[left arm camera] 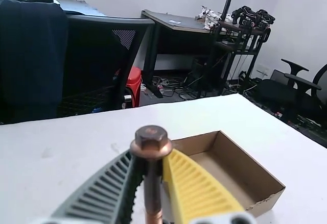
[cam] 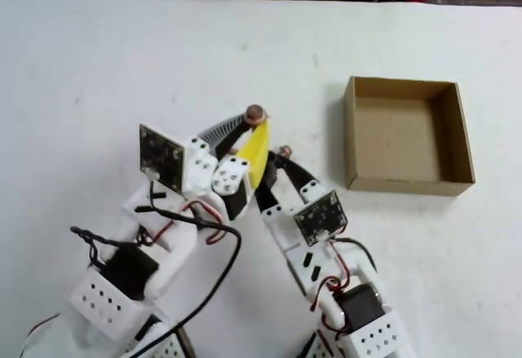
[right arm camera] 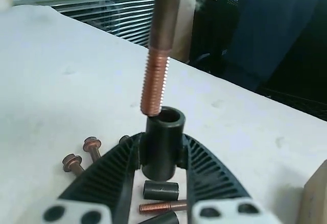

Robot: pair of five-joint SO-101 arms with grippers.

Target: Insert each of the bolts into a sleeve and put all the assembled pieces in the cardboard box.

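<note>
L fingers (left arm camera: 194, 188) pinch bolt (left arm camera: 149, 141); R fingers (right arm camera: 110, 173) pinch sleeve (right arm camera: 163, 142). White table (cam: 81, 64): loose bolts (right arm camera: 92, 147), spare sleeves (right arm camera: 160, 190). Chair (left arm camera: 102, 55), desk (left arm camera: 173, 27) behind.

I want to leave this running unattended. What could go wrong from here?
1. The tip of the bolt sits at the rim of the sleeve, seemingly off-centre of the bore. Pushing down could catch the rim and tilt the sleeve in the right gripper.
2. The left gripper pinches the bolt just below its head, so a side load might swing it.
3. A dropped sleeve would likely land among the loose bolts beneath.
</note>
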